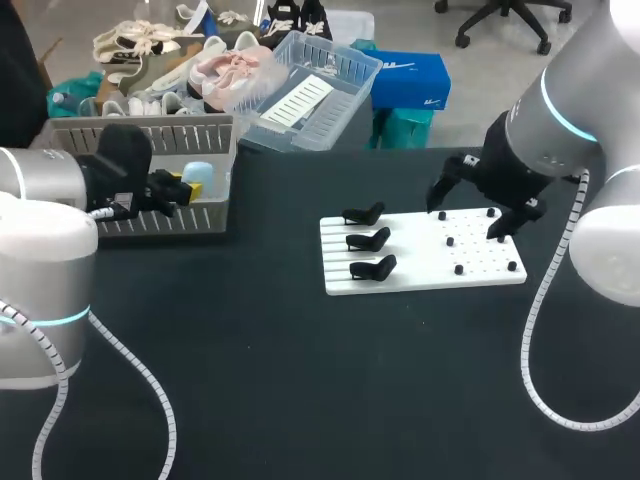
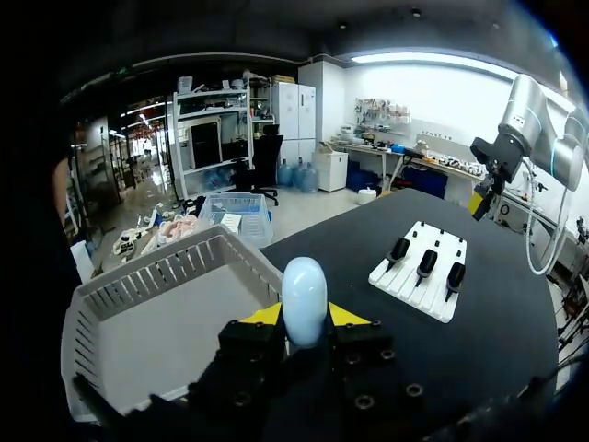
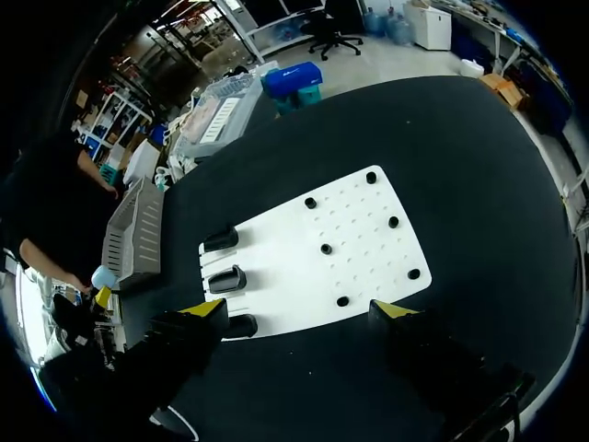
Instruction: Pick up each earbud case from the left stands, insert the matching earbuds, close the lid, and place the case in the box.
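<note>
Pale-blue rounded plastic earbud case [image 2: 305,296], pinched in your left gripper [image 2: 304,319], grey slatted box [image 2: 156,276] just ahead, not yet placed; right gripper [image 3: 299,310] spread wide over bare black stands [image 3: 227,277].

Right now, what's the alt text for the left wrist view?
The left hand grips a pale blue oval earbud case at the rim of a grey slotted plastic basket. Beyond lies a white board bearing three black stands.
</note>
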`<act>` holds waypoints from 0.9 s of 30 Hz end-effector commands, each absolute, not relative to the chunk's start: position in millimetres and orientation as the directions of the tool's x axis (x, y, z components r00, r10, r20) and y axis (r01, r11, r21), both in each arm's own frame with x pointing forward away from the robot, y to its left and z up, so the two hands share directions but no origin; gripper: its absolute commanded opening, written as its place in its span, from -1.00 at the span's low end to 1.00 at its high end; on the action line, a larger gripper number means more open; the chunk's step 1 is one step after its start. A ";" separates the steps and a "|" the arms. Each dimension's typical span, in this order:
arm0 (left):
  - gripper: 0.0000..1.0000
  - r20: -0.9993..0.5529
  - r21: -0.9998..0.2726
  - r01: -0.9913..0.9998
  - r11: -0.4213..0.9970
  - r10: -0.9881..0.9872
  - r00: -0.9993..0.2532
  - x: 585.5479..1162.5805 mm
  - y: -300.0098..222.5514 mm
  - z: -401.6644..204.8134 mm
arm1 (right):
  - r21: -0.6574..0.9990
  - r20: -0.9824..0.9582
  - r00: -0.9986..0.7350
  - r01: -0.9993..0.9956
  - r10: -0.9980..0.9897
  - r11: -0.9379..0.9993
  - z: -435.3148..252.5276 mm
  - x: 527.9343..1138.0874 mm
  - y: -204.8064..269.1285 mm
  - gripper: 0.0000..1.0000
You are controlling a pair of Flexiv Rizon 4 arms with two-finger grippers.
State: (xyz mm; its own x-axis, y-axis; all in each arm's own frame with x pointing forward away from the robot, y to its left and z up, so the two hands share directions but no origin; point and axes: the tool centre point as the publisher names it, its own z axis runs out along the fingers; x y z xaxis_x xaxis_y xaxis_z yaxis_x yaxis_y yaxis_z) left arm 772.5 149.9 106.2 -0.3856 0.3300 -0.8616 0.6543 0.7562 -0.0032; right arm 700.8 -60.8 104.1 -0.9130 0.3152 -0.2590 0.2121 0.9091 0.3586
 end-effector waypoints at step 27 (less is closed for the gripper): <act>-0.22 -0.915 0.053 0.519 0.853 0.250 -0.317 833.1 179.3 122.1 | 0.360 -0.235 -0.914 0.235 0.331 0.903 97.7 688.1 -56.6 1.00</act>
State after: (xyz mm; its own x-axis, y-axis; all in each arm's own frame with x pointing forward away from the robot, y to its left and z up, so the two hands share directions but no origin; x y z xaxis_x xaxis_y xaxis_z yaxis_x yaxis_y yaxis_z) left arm 823.2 175.8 122.9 -0.3319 0.2608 -0.9065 0.5044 0.8612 0.0631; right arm 690.4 -57.6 97.0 -0.9151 0.3293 -0.2325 0.2330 0.9027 0.3618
